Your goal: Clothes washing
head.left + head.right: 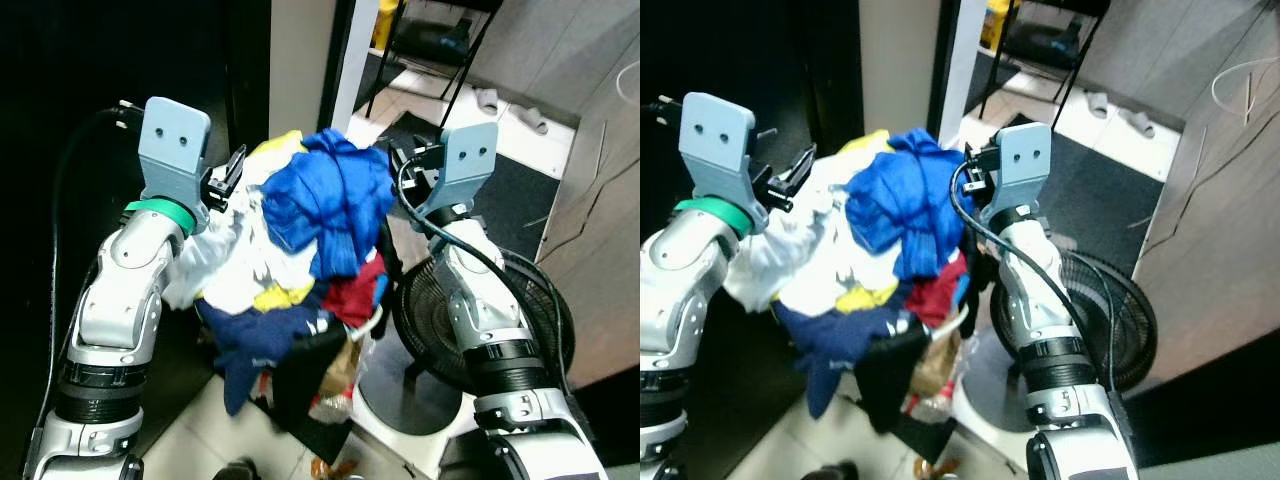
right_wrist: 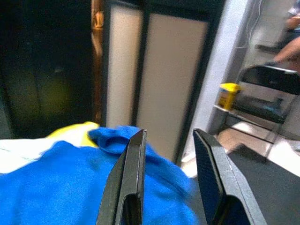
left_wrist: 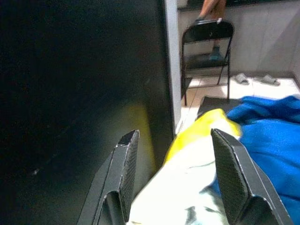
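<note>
Tiled floor (image 1: 190, 420), dark doorway behind. Clothes bundle (image 1: 300, 250) lies between left end effector (image 1: 232, 175) and right end effector (image 1: 405, 172), fingers parted, clasping nothing. Washing is judged not yet begun.

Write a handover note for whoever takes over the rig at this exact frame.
Left gripper: open, raised against the left side of the clothes pile, white and yellow fabric between its fingers.
Right gripper: open, raised on the pile's right side, over the blue garment.
The pile lies between both arms, with dark items hanging down beside a floor fan to the right.
Done: no laundry grasped or lifted yet.
Left: carry it to a washer, which I cannot see here, and load it. Mind the dangling pieces.
</note>
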`<state>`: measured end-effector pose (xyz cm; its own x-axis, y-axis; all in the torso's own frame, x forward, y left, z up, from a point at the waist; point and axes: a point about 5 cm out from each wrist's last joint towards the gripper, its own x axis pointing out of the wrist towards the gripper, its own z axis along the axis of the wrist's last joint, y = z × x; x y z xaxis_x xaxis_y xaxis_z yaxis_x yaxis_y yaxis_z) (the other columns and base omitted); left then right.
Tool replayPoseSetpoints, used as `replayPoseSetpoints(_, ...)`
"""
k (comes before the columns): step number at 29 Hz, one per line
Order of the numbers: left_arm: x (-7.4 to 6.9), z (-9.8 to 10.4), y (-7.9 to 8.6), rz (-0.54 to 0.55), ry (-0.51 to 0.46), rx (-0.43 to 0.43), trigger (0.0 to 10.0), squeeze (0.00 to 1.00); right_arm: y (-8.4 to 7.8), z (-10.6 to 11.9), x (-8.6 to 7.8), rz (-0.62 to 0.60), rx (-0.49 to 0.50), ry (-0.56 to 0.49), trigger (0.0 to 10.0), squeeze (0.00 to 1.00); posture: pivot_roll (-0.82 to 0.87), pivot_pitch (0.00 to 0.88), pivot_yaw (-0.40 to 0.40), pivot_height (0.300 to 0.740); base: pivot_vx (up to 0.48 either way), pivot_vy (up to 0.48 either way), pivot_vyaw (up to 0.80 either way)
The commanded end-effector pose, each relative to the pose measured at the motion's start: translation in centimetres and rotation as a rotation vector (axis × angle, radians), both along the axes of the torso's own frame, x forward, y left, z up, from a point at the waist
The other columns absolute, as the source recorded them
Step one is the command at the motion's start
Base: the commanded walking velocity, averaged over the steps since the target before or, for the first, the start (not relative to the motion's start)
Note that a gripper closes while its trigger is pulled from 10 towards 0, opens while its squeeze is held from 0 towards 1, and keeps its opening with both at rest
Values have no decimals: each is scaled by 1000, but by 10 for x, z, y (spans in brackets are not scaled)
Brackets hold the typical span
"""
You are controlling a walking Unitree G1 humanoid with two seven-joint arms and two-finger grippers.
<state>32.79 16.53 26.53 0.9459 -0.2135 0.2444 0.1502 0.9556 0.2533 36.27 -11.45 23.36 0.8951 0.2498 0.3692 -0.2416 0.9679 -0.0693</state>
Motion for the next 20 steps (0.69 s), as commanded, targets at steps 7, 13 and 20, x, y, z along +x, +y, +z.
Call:
replayPoseSetpoints(7, 0, -6, -3, -14, 24, 9, 10000, 0, -4, -4, 0, -12, -8, 10, 10000, 0, 77, 54, -51, 740, 0, 0, 0)
replayPoseSetpoints(13, 0, -5, -3, -16, 23, 9, 10000, 0, -4, -4, 0, -12, -8, 10, 10000, 0, 77, 54, -51, 740, 0, 0, 0)
replayPoseSetpoints(20, -2, -7, -5, -39, 25, 15, 10000, 0, -4, -4, 0, -13, -6, 11, 10000, 0, 78, 53, -49, 740, 0, 0, 0)
